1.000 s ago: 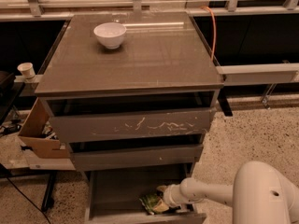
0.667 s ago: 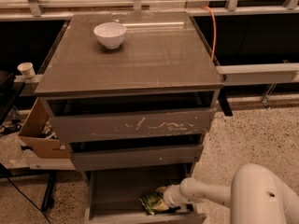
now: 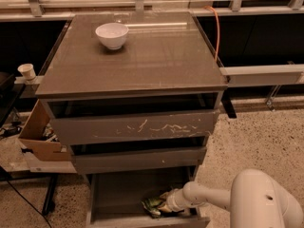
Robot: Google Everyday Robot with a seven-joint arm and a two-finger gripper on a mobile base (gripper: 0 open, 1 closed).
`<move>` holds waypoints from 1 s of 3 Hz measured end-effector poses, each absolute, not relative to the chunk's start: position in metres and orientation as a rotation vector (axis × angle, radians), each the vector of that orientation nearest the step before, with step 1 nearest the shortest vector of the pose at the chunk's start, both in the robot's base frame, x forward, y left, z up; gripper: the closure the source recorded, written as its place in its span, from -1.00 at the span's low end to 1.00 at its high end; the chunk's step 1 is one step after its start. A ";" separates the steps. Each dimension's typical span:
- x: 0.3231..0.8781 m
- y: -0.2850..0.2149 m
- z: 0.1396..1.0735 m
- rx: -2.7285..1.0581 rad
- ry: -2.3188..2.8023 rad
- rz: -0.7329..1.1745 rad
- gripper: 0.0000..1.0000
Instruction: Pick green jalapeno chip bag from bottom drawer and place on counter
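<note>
Green jalapeno chip bag (image 3: 153,204): crumpled foil, pale and dark print, lying in the bottom drawer (image 3: 118,194), front-right area. The drawer is pulled out; it's a shallow grey-brown tray. Gripper (image 3: 165,206) is down in that drawer, right against the bag's right side, on a smooth white rounded arm. Can't tell whether it's apart or clamped on the bag.

Counter (image 3: 156,56): flat glossy grey-brown square with a thin edge; a round white bowl (image 3: 112,35) sits back-left. Upper drawer front (image 3: 137,127) has white scratches; middle drawer (image 3: 137,159) is narrow. Floor (image 3: 256,137) is speckled terrazzo. Cardboard box (image 3: 40,137) and paper cup (image 3: 27,71) are on the left, orange cable (image 3: 217,32) behind on the right.
</note>
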State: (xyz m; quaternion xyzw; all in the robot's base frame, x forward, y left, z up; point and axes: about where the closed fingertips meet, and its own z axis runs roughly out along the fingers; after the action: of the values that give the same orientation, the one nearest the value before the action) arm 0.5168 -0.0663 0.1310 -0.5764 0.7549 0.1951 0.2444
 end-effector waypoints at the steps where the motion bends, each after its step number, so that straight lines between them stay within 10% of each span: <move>1: 0.516 -0.066 0.131 -1.574 2.060 0.534 1.00; 3: 0.516 -0.071 0.171 -1.572 2.015 0.522 1.00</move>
State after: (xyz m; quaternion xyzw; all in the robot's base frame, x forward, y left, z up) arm 0.5157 -0.0709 0.1707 -0.5812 0.7453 0.1931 0.2635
